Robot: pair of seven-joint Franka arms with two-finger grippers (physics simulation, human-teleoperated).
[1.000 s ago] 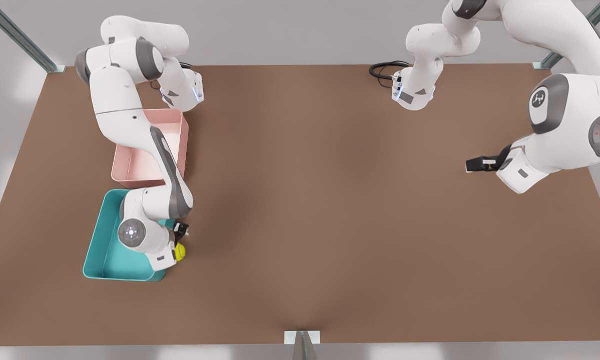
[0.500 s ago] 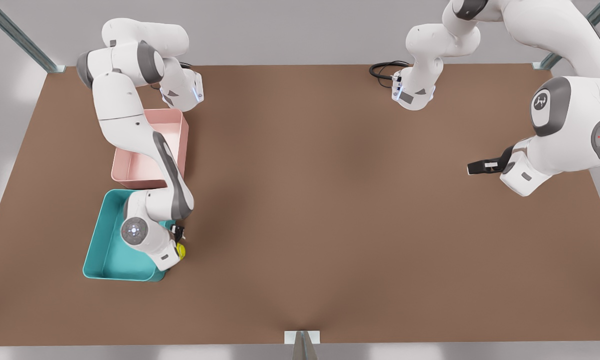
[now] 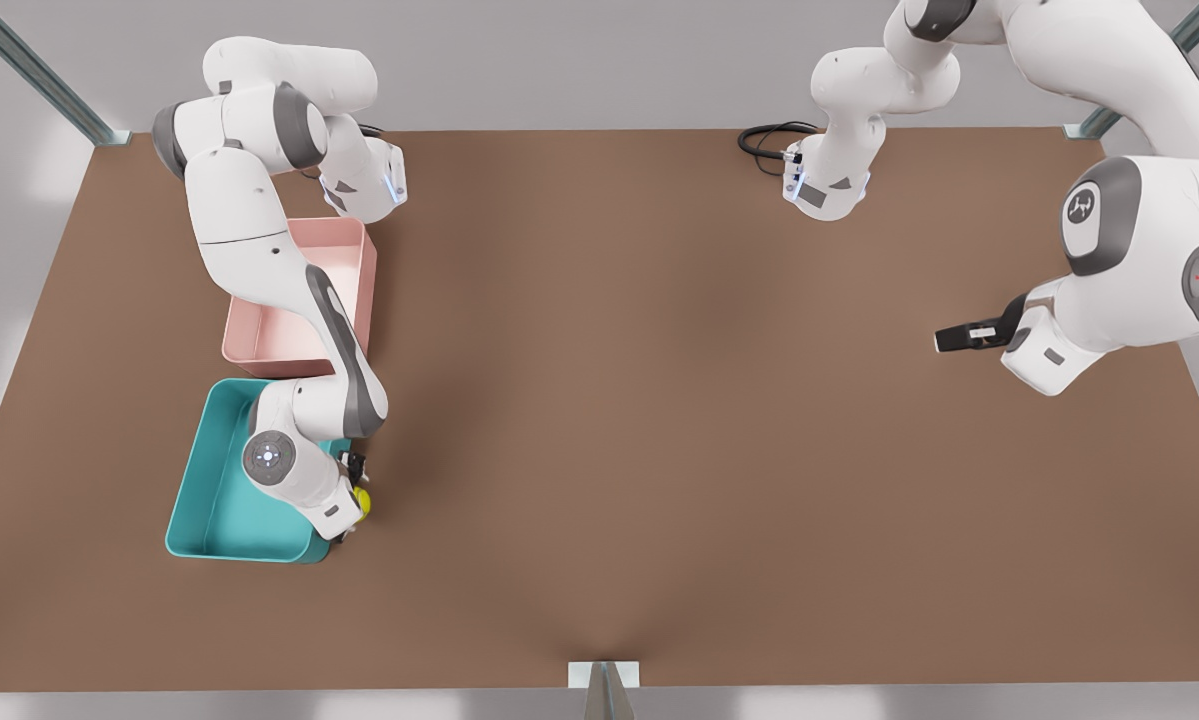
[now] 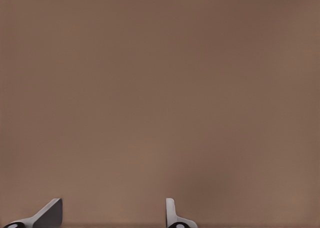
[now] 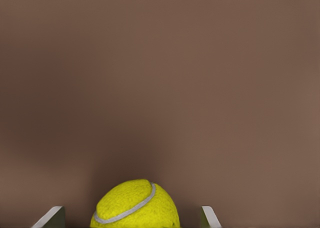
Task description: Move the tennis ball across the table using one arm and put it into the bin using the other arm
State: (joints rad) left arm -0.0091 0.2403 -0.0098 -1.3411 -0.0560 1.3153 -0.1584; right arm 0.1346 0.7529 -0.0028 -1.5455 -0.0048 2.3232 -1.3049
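Tennis ball [image 3: 362, 499] sits between the fingertips of the right gripper [image 3: 357, 490], just beside the right wall of the teal bin [image 3: 202, 480], at the near-left part of the table [image 3: 639, 420]. In the right wrist view the ball [image 5: 135, 205] lies with a clear gap on each side between the two pale fingertips [image 5: 51, 216], bare brown tabletop beyond it; the claw looks open around the ball, though actual contact at the pads is cut off at the frame edge. Whether the ball is lifted or resting on the table, cannot tell. Ball is outside the bin, not in it. Right arm's wrist hangs over the bin's right edge. Pale pink tub [image 3: 259, 335] sits just beyond the teal bin on the far side, partly hidden by the arm.

Left gripper [image 3: 959, 336] waits well apart at the front view's right, over bare table, holding nothing. Left wrist view shows its fingertips [image 4: 50, 214] spread apart, released.
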